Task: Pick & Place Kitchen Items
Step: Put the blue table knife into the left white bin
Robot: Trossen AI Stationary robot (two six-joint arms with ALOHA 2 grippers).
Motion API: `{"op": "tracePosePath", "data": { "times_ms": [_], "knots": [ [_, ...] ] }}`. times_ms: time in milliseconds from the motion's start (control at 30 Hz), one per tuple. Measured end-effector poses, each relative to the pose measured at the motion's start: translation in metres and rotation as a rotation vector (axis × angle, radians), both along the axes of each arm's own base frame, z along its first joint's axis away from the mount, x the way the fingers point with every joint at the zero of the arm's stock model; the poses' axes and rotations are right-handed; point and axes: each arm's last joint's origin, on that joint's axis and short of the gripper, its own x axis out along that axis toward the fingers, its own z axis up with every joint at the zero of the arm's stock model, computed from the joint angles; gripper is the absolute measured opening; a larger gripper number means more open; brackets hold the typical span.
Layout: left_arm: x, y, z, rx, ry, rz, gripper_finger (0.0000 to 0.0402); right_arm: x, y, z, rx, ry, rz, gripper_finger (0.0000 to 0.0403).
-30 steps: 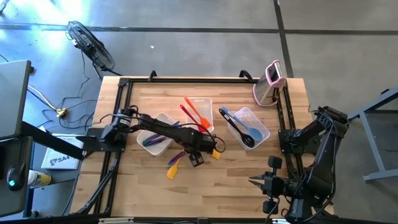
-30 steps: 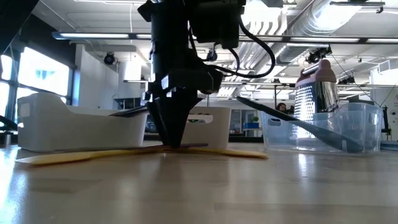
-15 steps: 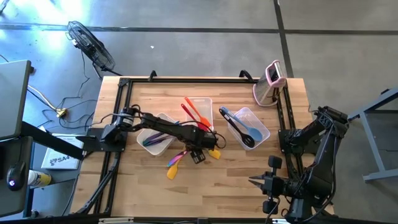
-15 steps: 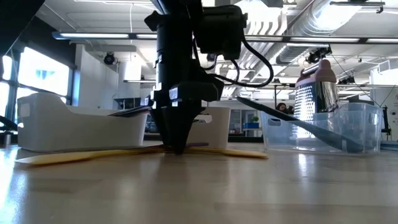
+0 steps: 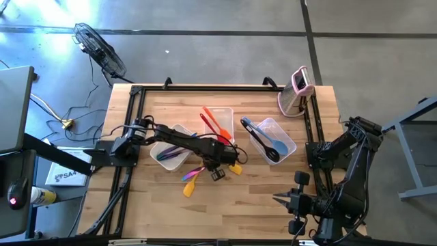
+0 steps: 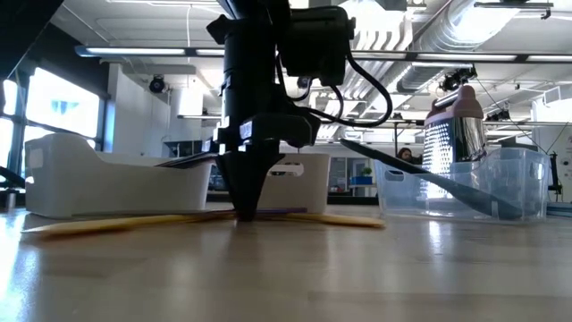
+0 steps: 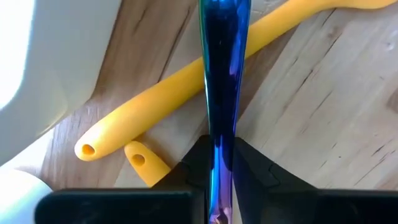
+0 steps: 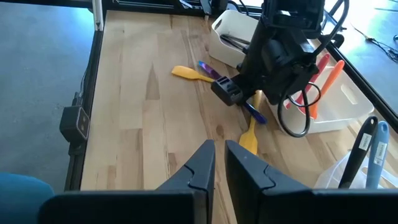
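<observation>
Since a second ago the left claw (image 5: 217, 174) has pinched in from wide to narrow, and now it's gripping the handle of the blue-purple utensil (image 7: 222, 74) right down on the counter (image 5: 259, 198). That utensil is lying across two yellow spatulas (image 7: 186, 93) near the counter's middle, at about 5 o'clock from the white tub (image 5: 179, 140) in the overhead view. At 12 o'clock from the claw, red and orange utensils (image 5: 215, 123) are sitting in a white tub. Right claw (image 8: 219, 163) is parked at the counter's 5 o'clock corner, fingers nearly together, holding nothing.
</observation>
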Motion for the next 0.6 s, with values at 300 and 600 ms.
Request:
{"op": "tracePosePath", "data": {
  "times_ms": [300, 600],
  "knots": [
    [0.000, -0.008, 0.004, -0.006, 0.008, 0.000, 0.0033, 0.000, 0.000, 0.000, 0.000, 0.000, 0.000, 0.0029],
    [0.006, -0.021, 0.037, 0.037, 0.024, -0.032, 0.0033, 0.000, 0.000, 0.000, 0.003, 0.006, 0.002, 0.0029]
  ]
}}
